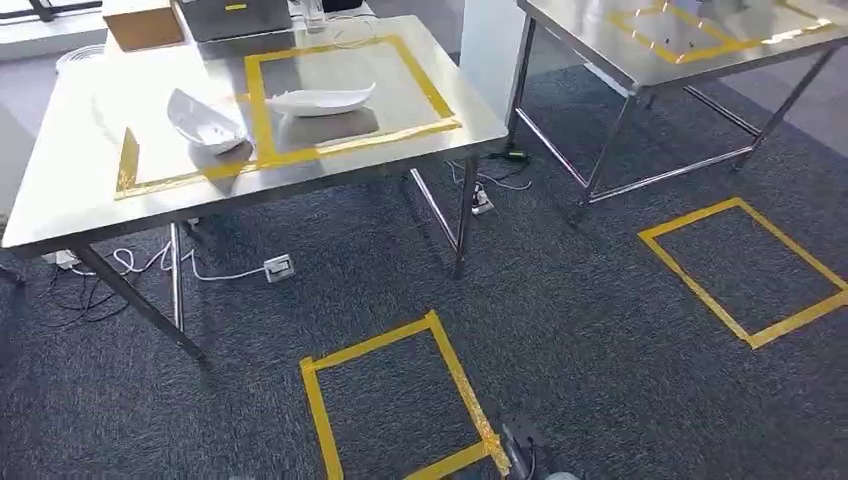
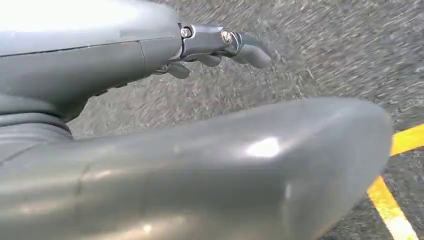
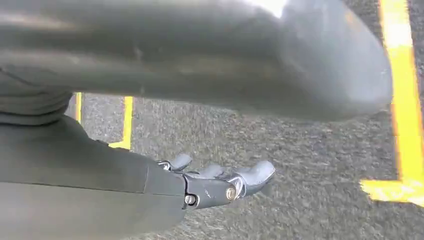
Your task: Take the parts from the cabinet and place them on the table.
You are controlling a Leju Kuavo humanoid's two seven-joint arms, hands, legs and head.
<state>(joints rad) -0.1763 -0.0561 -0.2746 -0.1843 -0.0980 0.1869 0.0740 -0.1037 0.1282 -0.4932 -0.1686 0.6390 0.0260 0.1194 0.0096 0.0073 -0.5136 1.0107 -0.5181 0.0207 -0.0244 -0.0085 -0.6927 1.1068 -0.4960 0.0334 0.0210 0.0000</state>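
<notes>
Two white parts lie on a steel table w/ yellow tape; left hand & right hand hang over carpet, fingers apart, empty.

Robotics test lab; steel tables ahead of hands; yellow tape squares on grey carpet; loose cables.

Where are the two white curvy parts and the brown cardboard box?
White curved part inside the yellow tape frame (image 1: 320, 100), head view, its middle.
White curved part on the tape's left (image 1: 203, 124), head view, its hollow.
Brown cardboard box (image 1: 143, 24), head view, its front face.
</notes>
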